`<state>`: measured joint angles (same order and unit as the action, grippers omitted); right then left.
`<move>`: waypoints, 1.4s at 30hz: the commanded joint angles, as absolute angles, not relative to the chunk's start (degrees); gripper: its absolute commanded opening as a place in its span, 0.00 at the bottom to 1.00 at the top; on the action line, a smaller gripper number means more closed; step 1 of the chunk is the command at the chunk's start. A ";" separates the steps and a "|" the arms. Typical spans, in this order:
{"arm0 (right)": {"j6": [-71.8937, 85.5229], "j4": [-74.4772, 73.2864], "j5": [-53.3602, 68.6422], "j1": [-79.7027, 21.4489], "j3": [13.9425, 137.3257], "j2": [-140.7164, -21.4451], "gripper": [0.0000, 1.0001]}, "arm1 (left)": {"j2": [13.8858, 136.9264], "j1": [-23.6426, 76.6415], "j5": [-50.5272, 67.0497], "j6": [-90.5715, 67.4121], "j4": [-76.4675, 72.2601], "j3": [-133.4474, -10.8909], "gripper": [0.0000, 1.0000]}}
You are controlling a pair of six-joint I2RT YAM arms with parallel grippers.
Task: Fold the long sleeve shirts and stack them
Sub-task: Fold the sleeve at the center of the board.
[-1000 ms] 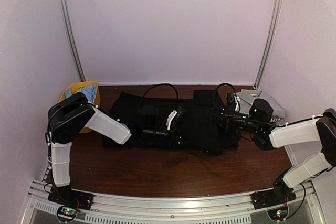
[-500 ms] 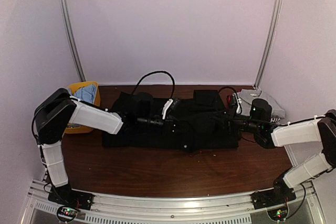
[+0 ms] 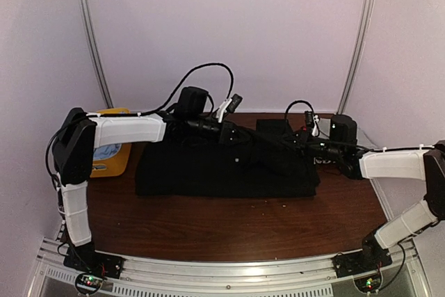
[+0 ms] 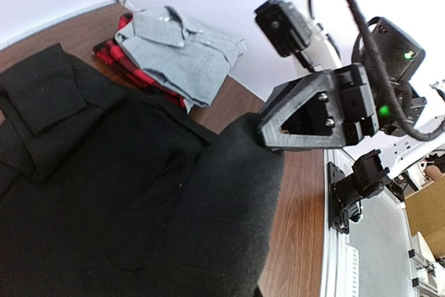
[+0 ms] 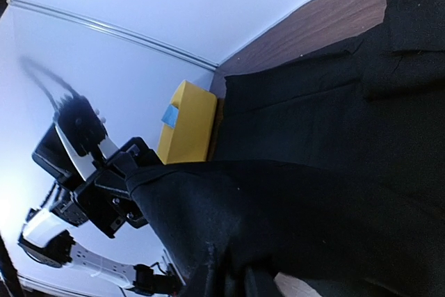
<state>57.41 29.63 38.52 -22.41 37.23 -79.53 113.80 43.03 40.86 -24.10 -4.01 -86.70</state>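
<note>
The black long sleeve shirt (image 3: 222,172) lies spread across the middle of the table. It fills the left wrist view (image 4: 104,172) and the right wrist view (image 5: 313,199). My left gripper (image 3: 235,137) is shut and my right gripper (image 3: 295,142) slightly open on a lifted fold of it, held taut between them above the shirt's back half. My own fingers are buried in cloth in both wrist views. The grey shirt (image 4: 184,50) lies folded at the back right, mostly hidden behind my right arm in the top view.
The grey shirt rests on a red plaid garment (image 4: 128,60). A yellow basket (image 3: 111,154) with blue cloth stands at the back left and also shows in the right wrist view (image 5: 184,126). The back wall is close behind both grippers.
The left gripper has risen and moved toward the back wall, carrying the black shirt's fold up with it. The bunched cloth in the middle is now a raised fold between the grippers.
</note>
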 commanded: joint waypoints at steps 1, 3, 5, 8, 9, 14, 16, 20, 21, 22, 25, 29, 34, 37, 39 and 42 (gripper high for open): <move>48.27 21.87 35.38 -21.80 37.94 -77.61 0.21 | 116.57 42.56 42.20 -23.27 5.22 -92.55 0.00; 44.61 17.59 32.46 -21.80 37.74 -75.41 0.28 | 117.42 41.96 42.52 -23.72 8.08 -94.53 0.00; 41.57 13.18 28.50 -21.81 37.20 -72.76 0.35 | 117.72 41.25 43.45 -24.62 9.69 -95.84 0.00; 38.94 8.95 24.44 -21.79 35.86 -69.54 0.42 | 118.17 40.39 44.78 -25.50 13.22 -98.31 0.00; 38.30 8.01 24.05 -21.80 35.40 -68.96 0.44 | 118.27 40.23 45.03 -25.42 14.67 -99.14 0.00; 37.67 10.85 29.14 -22.15 32.83 -69.02 0.55 | 119.12 39.82 46.06 -26.27 16.96 -101.08 0.00; 37.89 13.46 31.09 -22.90 31.85 -69.36 0.57 | 119.93 39.73 46.77 -26.89 16.87 -101.50 0.00; 37.43 17.01 32.25 -25.88 31.92 -70.72 0.58 | 120.82 39.73 49.24 -28.16 15.47 -100.97 0.00; 37.13 17.64 32.32 -26.51 32.17 -71.13 0.58 | 120.72 39.73 49.67 -28.35 15.10 -100.72 0.00; 36.85 18.20 32.53 -27.12 32.46 -71.67 0.58 | 120.80 39.72 49.96 -28.57 14.91 -100.47 0.00; 36.30 20.16 33.04 -28.78 33.40 -73.36 0.59 | 120.68 39.74 50.19 -29.03 14.85 -100.01 0.00; 34.86 21.47 32.84 -29.68 34.96 -75.68 0.62 | 120.20 39.88 51.46 -30.06 13.49 -98.58 0.00; 32.50 21.11 32.98 -29.83 38.09 -78.02 0.64 | 119.55 40.16 51.93 -30.21 13.17 -97.36 0.00; 31.13 20.69 33.45 -29.88 39.93 -79.44 0.64 | 119.45 40.38 52.27 -30.32 12.95 -96.97 0.00; 30.71 20.69 33.89 -29.82 40.61 -80.23 0.64 | 119.44 40.47 52.45 -30.28 12.91 -96.94 0.00; 30.84 20.94 34.28 -29.88 40.91 -81.34 0.63 | 119.44 40.52 52.64 -30.45 12.54 -96.94 0.00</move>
